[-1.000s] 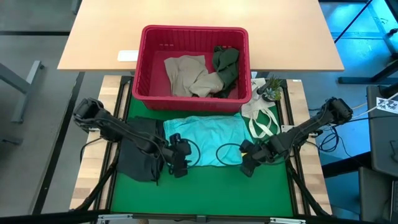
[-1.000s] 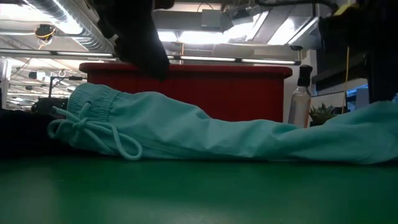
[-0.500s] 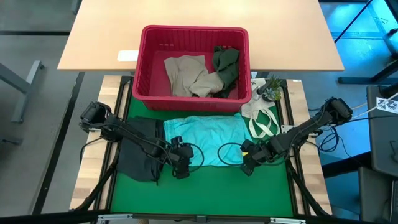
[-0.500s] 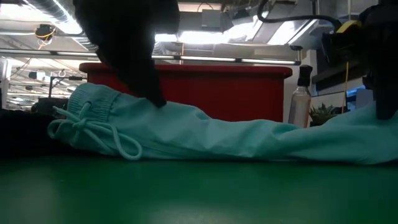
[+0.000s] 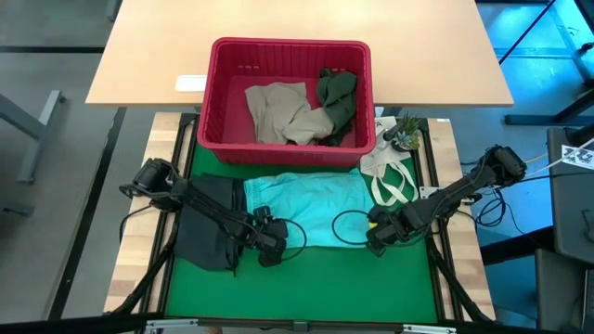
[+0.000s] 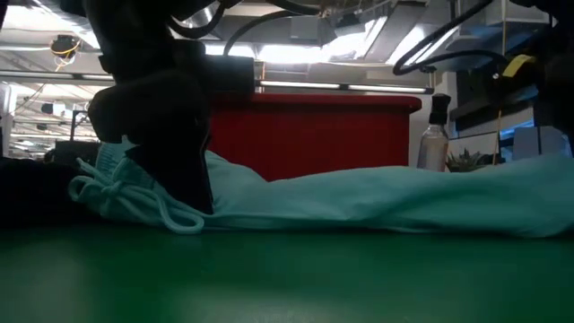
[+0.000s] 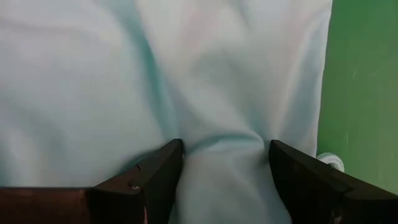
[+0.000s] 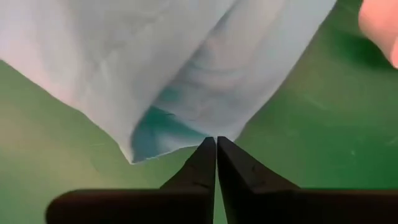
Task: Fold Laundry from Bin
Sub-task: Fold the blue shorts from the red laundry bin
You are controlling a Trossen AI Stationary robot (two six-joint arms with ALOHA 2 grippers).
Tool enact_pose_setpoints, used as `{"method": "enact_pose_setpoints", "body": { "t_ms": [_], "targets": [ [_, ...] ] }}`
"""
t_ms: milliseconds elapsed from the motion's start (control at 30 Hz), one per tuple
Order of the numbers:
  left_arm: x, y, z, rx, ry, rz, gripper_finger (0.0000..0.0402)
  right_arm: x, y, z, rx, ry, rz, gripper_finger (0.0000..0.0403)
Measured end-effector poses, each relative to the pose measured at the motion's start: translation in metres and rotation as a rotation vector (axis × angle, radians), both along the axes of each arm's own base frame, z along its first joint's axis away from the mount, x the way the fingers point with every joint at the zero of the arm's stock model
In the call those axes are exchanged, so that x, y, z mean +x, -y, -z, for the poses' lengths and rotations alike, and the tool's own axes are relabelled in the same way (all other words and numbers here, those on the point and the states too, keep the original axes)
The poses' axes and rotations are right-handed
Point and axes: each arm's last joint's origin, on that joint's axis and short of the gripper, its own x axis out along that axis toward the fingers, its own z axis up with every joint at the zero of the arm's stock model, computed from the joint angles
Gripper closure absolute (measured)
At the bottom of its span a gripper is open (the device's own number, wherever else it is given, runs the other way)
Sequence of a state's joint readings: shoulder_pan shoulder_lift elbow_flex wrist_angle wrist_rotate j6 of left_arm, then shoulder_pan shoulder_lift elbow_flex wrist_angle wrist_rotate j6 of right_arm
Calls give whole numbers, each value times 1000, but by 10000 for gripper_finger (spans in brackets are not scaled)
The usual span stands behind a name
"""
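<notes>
Left pincer (image 7: 224,168): jaws wide, pressed onto the light teal garment (image 5: 311,206).
Right pincer (image 8: 216,149): pinched closed on its corner.

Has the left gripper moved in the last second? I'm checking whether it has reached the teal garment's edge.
Yes. In the low view the left gripper has come down onto the teal garment, at the end by the black garment.

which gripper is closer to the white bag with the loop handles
Right. The right gripper is shut on the teal garment's edge, just in front of the white bag. The left gripper is at the garment's opposite end, beside the black garment.
</notes>
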State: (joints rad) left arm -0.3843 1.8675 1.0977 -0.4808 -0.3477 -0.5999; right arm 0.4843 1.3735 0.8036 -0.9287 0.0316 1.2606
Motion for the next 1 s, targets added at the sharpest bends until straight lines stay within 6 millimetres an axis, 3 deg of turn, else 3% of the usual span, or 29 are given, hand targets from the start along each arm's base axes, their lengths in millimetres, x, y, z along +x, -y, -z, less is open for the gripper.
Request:
{"method": "enact_pose_setpoints", "body": {
  "t_ms": [133, 333, 567, 767, 1000],
  "targets": [
    [0, 0, 0, -1, 2, 1, 166, 1, -1, 0, 11, 7, -1, 398],
    [0, 0, 0, -2, 2, 0, 166, 1, -1, 0, 10, 8, -16, 370],
    [0, 0, 0, -3, 3, 1, 166, 5, 7, 0, 23, 2, -28, 290],
    [0, 0, 0, -3, 3, 1, 166, 13, 31, 0, 47, -27, 14, 217],
    [0, 0, 0, -3, 3, 1, 166, 24, 65, -1, 31, 17, 1, 199]
  ]
}}
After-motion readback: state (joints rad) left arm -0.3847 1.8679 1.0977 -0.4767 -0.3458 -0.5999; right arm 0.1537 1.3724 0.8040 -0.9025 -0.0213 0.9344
